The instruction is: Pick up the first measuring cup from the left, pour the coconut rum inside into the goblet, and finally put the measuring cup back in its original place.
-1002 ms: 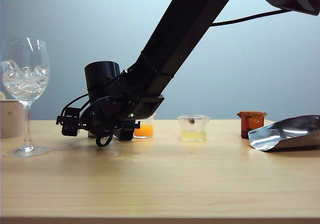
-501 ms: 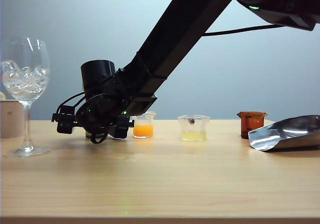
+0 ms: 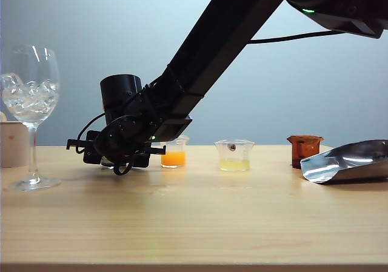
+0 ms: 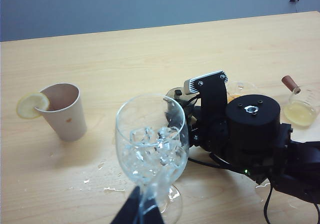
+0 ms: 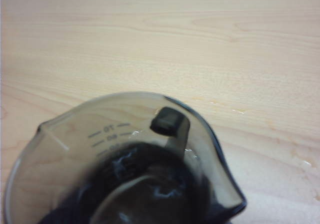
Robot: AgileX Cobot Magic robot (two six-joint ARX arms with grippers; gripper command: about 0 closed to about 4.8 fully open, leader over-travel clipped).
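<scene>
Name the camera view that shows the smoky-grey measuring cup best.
The right wrist view: the measuring cup fills it, flared rim and markings plain, a fingertip at its wall. In the exterior view the right gripper hides it; the left wrist view shows only a sliver.

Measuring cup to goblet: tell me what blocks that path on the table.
Nothing visible blocks it. The right gripper is at the measuring cup, and bare table lies between it and the goblet. The paper cup stands off to the side.

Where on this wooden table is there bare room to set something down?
The front strip of the wooden table is bare. Crowded: the back row, where the right gripper meets the smoky-grey measuring cup beside the orange-liquid cup.
</scene>
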